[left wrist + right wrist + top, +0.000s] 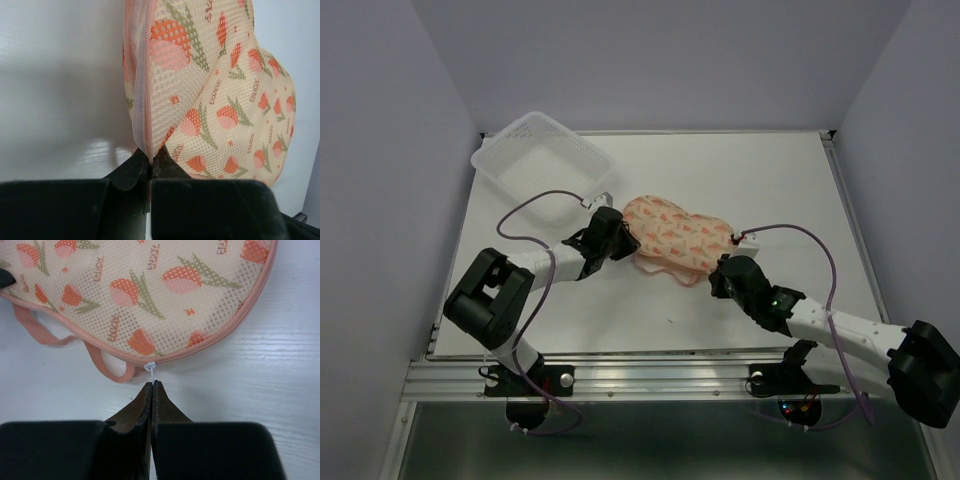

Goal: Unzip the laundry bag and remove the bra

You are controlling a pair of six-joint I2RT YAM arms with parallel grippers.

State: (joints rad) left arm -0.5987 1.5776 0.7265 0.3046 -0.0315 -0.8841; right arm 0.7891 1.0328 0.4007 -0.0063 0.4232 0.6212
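The laundry bag lies mid-table, peach mesh with orange-red tulip motifs and a pink zipper rim. My left gripper is shut on the bag's left end, pinching the pink rim. My right gripper is at the bag's near right edge. In the right wrist view it is shut on the white zipper pull, next to the thin pink loop. The zipper looks closed. The bra is hidden.
A clear plastic rectangular tray stands at the back left of the white table, partly over its edge. Purple cables arc over both arms. Walls enclose the table on three sides.
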